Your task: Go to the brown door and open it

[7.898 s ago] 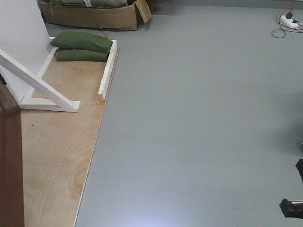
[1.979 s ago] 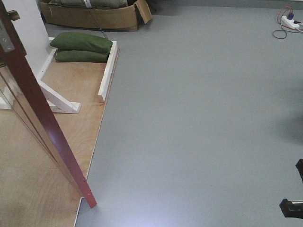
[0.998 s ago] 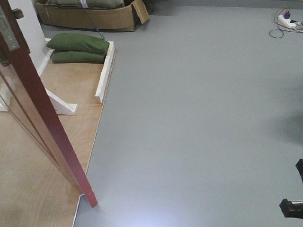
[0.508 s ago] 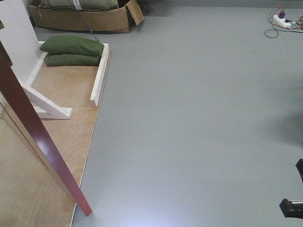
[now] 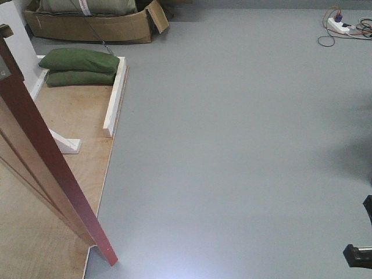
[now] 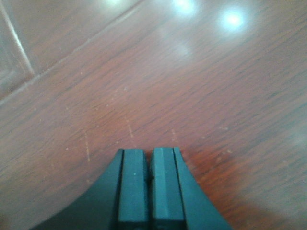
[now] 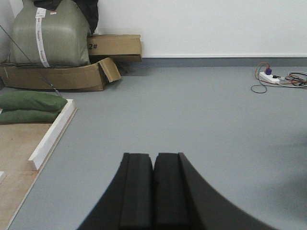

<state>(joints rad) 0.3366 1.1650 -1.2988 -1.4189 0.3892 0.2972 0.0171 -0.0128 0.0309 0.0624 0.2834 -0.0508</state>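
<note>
Grey floor (image 5: 244, 151) beside brown door (image 5: 55, 174) edge

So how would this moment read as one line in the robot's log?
brown door: standing open | left pincer: shut, close against door | right pincer: shut, facing grey floor

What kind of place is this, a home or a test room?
Probably an indoor test room or lab, not a home: the glossy reddish-brown wooden door stands over a plywood platform with green sandbags lying at its far end, beside a wide bare grey floor.
</note>
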